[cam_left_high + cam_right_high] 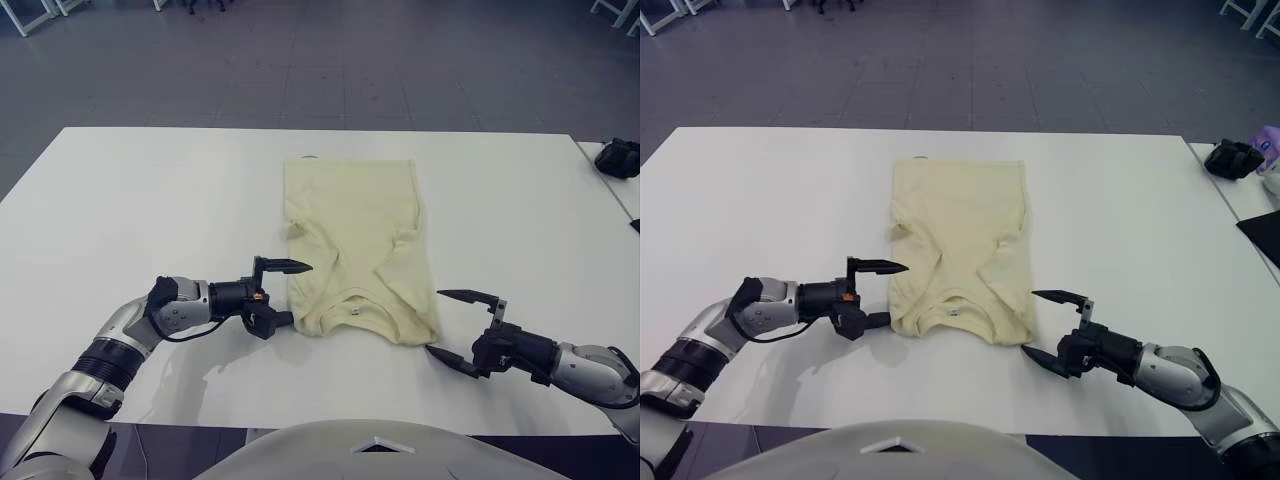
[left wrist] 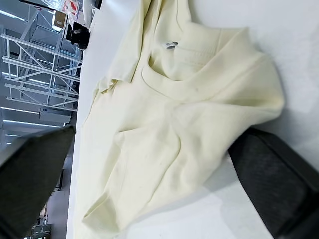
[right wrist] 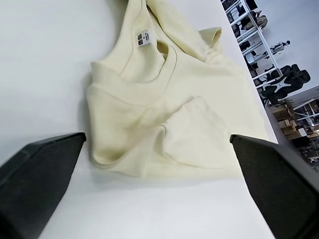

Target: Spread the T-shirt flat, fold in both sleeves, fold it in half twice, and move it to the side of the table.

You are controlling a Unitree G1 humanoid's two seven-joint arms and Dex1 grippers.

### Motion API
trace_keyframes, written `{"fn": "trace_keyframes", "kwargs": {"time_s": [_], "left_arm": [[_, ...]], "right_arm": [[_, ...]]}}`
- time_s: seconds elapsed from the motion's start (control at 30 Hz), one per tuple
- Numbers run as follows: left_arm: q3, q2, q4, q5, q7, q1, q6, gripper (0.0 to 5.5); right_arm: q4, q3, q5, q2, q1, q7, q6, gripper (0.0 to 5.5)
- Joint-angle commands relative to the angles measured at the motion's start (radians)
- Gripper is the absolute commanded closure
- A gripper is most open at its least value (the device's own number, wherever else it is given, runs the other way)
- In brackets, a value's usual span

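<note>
T-shirt point(image 1: 358, 240) mid-table point(image 1: 150, 200), sleeves already in, first half-fold looks next.
Left gripper point(image 1: 298, 293) and right gripper point(image 1: 436, 322) flank the collar-end corners, just beside the cloth, jaws of both spread wide and holding nothing. Risk: a pinch that catches only the top layer would let the tucked sleeves slide out, and the wrinkled right side could bunch; uneven lift between arms would skew the fold. Collar points toward the robot, hem away; long axis runs near to far.
</note>
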Motion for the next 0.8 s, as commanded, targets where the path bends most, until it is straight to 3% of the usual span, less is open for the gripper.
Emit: {"fn": "trace_keyframes", "kwargs": {"time_s": [0.03,0.43,0.53,0.67,0.8], "left_arm": [[-0.038,-0.007,0.059,0.076,-0.027,0.023,0.057,0.1],[-0.046,-0.02,0.048,0.068,-0.019,0.037,0.067,0.1],[-0.049,-0.016,0.046,0.062,-0.024,0.039,0.065,0.55],[-0.051,-0.01,0.041,0.057,-0.027,0.042,0.067,0.66],[-0.05,-0.011,0.033,0.053,-0.026,0.049,0.078,0.29]], "right_arm": [[-0.062,0.055,0.045,-0.027,0.079,0.164,0.318,0.43],[-0.206,0.012,0.111,0.001,0.14,0.172,0.6,2.47],[-0.199,-0.008,0.098,0.021,0.128,0.147,0.631,2.9],[-0.203,-0.031,0.08,0.042,0.124,0.121,0.658,3.46],[-0.206,-0.043,0.058,0.045,0.124,0.121,0.673,4.12]]}}
